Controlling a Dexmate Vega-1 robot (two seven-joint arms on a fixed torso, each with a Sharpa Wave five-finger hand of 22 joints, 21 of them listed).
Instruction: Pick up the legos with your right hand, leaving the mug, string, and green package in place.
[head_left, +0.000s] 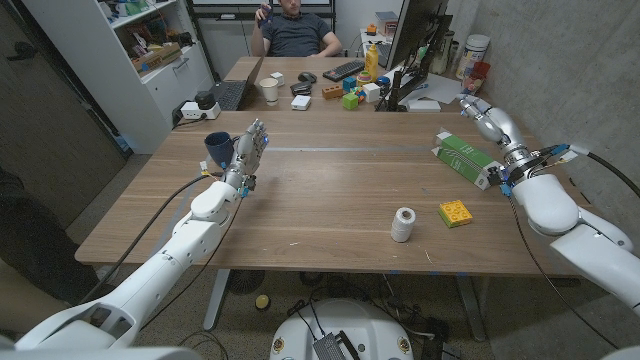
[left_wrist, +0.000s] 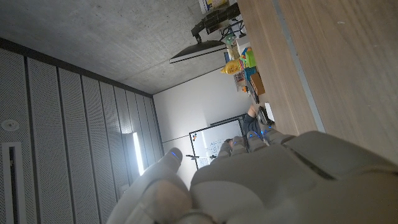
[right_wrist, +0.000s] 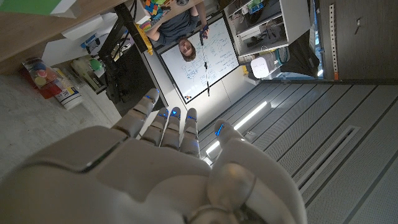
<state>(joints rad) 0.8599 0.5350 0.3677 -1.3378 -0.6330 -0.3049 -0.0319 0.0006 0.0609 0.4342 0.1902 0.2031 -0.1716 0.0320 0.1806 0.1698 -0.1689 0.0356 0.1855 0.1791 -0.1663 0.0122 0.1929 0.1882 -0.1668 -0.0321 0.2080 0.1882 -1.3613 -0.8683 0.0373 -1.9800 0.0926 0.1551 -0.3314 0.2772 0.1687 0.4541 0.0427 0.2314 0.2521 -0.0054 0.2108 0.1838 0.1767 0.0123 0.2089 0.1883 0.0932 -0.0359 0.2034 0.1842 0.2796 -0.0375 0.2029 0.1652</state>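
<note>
A yellow lego (head_left: 455, 213) lies on the wooden table (head_left: 330, 190) toward the front right. A white spool of string (head_left: 403, 224) stands just left of it. Farther back on the right lies the green package (head_left: 466, 158), tilted; its corner (right_wrist: 28, 6) also shows in the right wrist view. My right hand (head_left: 487, 118) is raised beyond the package near the table's right edge, fingers extended and apart, holding nothing; its back (right_wrist: 143, 168) shows the same. A blue mug (head_left: 217, 148) stands at the back left. My left hand (head_left: 250, 146) is upright beside it, fingers (left_wrist: 249, 143) straight, empty.
Behind my table stands a second desk (head_left: 300, 85) with a keyboard (head_left: 343, 70), a paper cup (head_left: 269, 89), coloured toy blocks (head_left: 350, 97), a laptop (head_left: 235, 92) and a monitor (head_left: 415, 35). A person (head_left: 295, 30) sits behind it. A shelf (head_left: 150, 50) stands at the back left.
</note>
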